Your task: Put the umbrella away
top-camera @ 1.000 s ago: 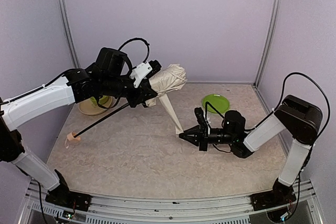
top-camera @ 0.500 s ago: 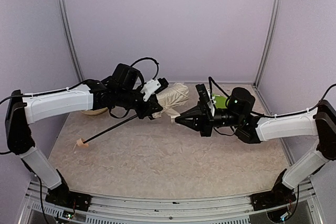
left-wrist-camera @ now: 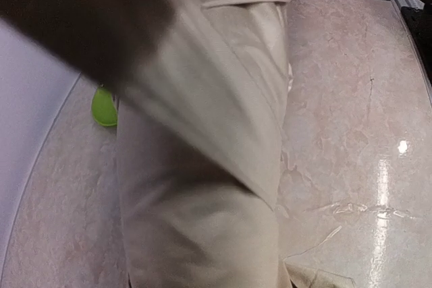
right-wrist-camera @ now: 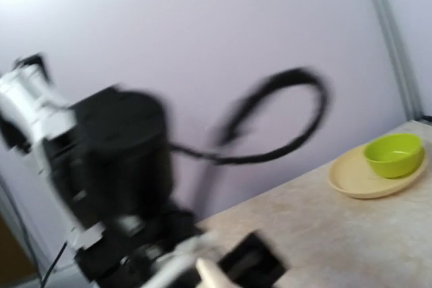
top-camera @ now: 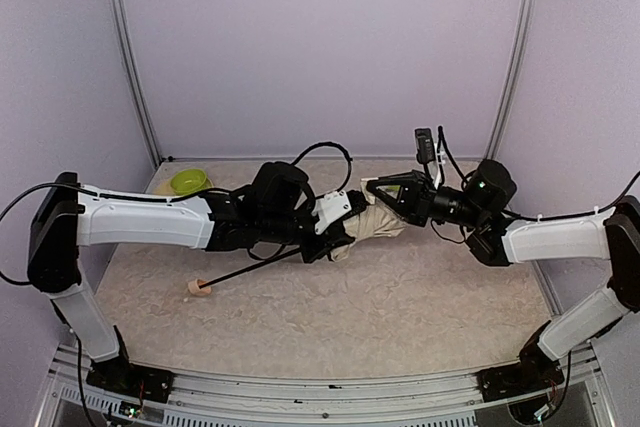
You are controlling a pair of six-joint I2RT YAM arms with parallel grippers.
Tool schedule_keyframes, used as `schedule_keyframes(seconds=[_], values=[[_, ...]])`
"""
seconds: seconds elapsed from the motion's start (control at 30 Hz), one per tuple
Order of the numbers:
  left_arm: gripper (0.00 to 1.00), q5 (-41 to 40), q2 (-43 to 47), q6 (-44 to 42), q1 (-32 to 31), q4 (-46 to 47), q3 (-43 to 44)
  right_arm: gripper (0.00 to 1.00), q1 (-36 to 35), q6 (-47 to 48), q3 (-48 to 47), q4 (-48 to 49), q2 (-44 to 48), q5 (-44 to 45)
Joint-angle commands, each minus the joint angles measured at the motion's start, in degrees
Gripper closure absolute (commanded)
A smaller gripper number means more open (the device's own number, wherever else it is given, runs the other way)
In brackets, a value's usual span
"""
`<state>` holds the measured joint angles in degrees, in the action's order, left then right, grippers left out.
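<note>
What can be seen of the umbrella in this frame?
The umbrella is folded, its cream-beige fabric canopy bunched in loose, creased folds. A thin black shaft slants from it toward the near left, ending in a small light knob handle at or near the tabletop. The left gripper holds the canopy; the right gripper is at its far end, grip unclear.

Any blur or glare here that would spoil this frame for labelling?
Top external: sharp, evenly lit. Left wrist: umbrella fabric smeared, a dark blur across the upper left, one glare spot on the table. Right wrist: heavy motion blur on the left arm and cable; the green bowl only slightly soft.
</note>
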<state>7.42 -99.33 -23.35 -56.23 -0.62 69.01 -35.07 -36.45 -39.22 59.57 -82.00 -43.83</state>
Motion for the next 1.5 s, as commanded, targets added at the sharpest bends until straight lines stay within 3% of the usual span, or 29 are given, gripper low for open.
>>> schedule_keyframes(seconds=[0.0, 0.23, 0.4, 0.5, 0.67, 0.9, 1.03, 1.27, 1.47], values=[[1.0, 3.17, -3.29, -5.77, -3.47, -5.68, -1.86, 1.0, 1.06, -0.8, -3.08, 6.57, 3.74, 7.61], [1.0, 3.47, -5.74, -12.38, -6.26, -8.45, -0.5, 1.0, 0.97, 0.35, -5.66, -3.37, 2.16, 7.66], [1.0, -2.49, -8.96, -19.47, -9.67, -10.03, -0.24, 1.0, -0.35, 5.16, -11.3, -23.36, -3.75, 9.43], [1.0, -4.65, -11.45, -21.42, -10.31, -9.04, -0.37, 1.0, -0.48, 5.08, -12.0, -29.83, -7.36, 11.71], [1.0, -4.77, -15.59, -24.02, -11.9, -6.7, -1.24, 1.0, -0.91, 4.37, -13.04, -34.76, -16.0, 11.96], [0.99, -5.67, -17.23, -17.48, -10.89, -3.21, -3.35, 1.0, -1.33, 3.38, -7.66, -32.77, -22.73, 19.54], [0.72, -7.71, -16.09, -13.16, -9.9, -2.78, -3.73, 1.0, -2.59, 3.79, -7.59, -33.13, -26.2, 19.94], [0.34, -13.76, -9.24, -6.45, -7.86, -3.58, -4.98, 1.0, -3.92, 3.5, -4.97, -32.64, -25.67, 22.69], [0.17, -18.88, -4.29, -4.38, -8.13, -11.68, -0.62, 1.0, -4.22, 2.77, -4.42, -30.51, -25.73, 22.01]])
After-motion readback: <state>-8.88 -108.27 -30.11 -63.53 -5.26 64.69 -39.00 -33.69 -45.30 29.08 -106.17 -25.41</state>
